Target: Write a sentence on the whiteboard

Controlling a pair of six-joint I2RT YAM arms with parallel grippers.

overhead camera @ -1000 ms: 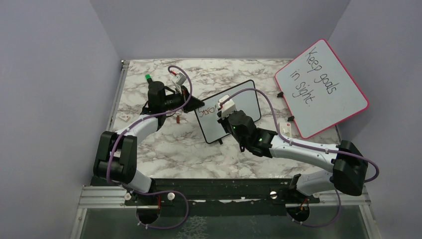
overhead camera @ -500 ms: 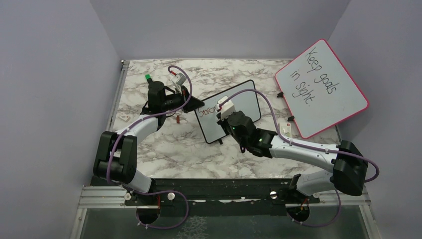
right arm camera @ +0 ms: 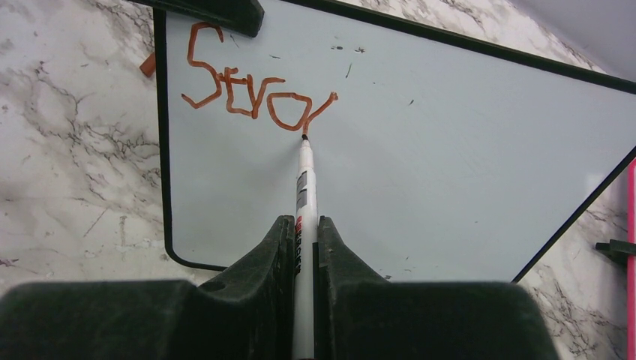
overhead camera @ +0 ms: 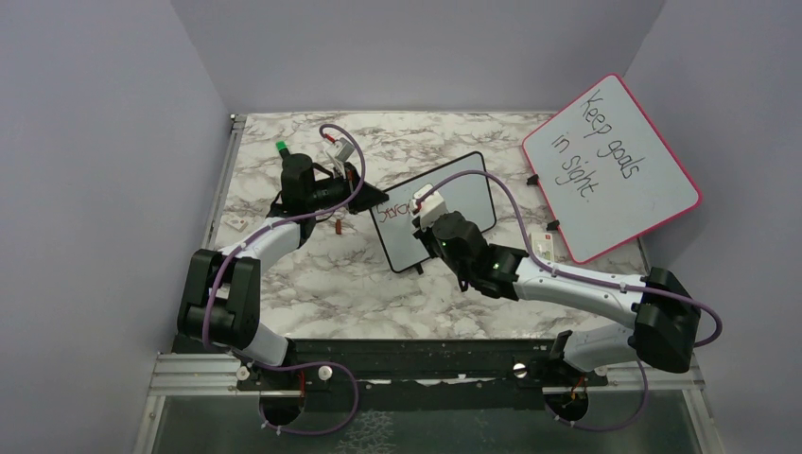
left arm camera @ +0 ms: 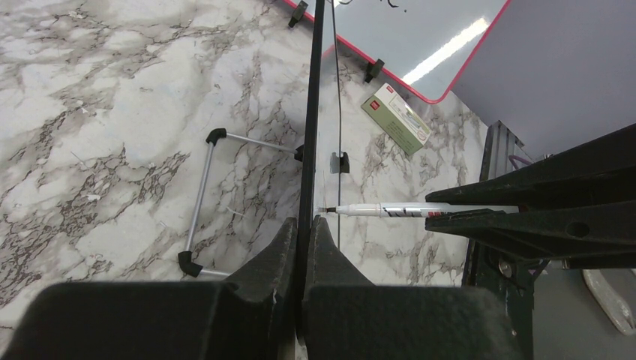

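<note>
At 9 o'clock of the whiteboard (overhead camera: 468, 203), the left gripper (left arm camera: 303, 229) is closed tight on the board's thin black frame, steadying it where it stands near the middle of the counter (overhead camera: 312, 274). Toward the board's 10 o'clock corner, the sentence (right arm camera: 255, 94) reads only "Stro" plus the first stroke of the next letter, in reddish-brown. I judge the writing barely begun, with the rest of that word and all the following words left to do. The right gripper (right arm camera: 304, 232), reaching in from 5 o'clock, is clamped narrow on a marker (right arm camera: 304, 176) whose tip touches the board at that last stroke. At 2 o'clock leans a pink-framed board (overhead camera: 615, 161). No open container shows; a small carton (left arm camera: 396, 120) lies closed beside it, its contents unknown.
</note>
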